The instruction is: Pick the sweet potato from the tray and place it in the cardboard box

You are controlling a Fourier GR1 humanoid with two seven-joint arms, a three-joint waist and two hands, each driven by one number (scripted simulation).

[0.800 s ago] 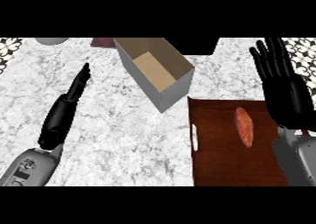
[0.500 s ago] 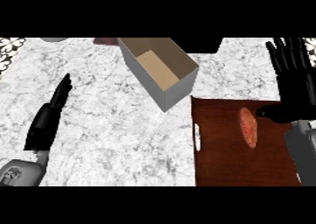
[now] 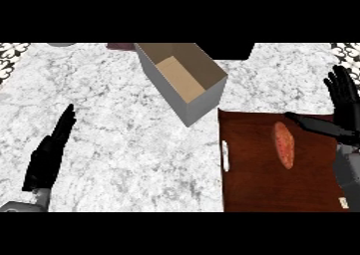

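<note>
A reddish sweet potato (image 3: pixel 284 144) lies lengthwise on the dark wooden tray (image 3: pixel 252 174) at the right. My right hand (image 3: pixel 346 110) hovers at the tray's far right edge, fingers straight and pointing up, thumb stretched toward the potato's top end without touching it. An open cardboard box (image 3: pixel 184 79) stands tilted just beyond the tray's upper left corner, nothing visible inside. My left hand (image 3: pixel 50 149) rests open near the lower left of the marble counter, fingers straight.
The tray has a white handle (image 3: pixel 225 156) on its left edge. A small dark object (image 3: pixel 120 47) and a grey one (image 3: pixel 60 44) sit at the counter's far edge, left of the box. Patterned tiles (image 3: pixel 7 64) flank the counter.
My right hand has shifted right and lower, its thumb now reaching over the tray's edge near the potato. My left hand has drawn back toward the lower left. The potato has not moved.
</note>
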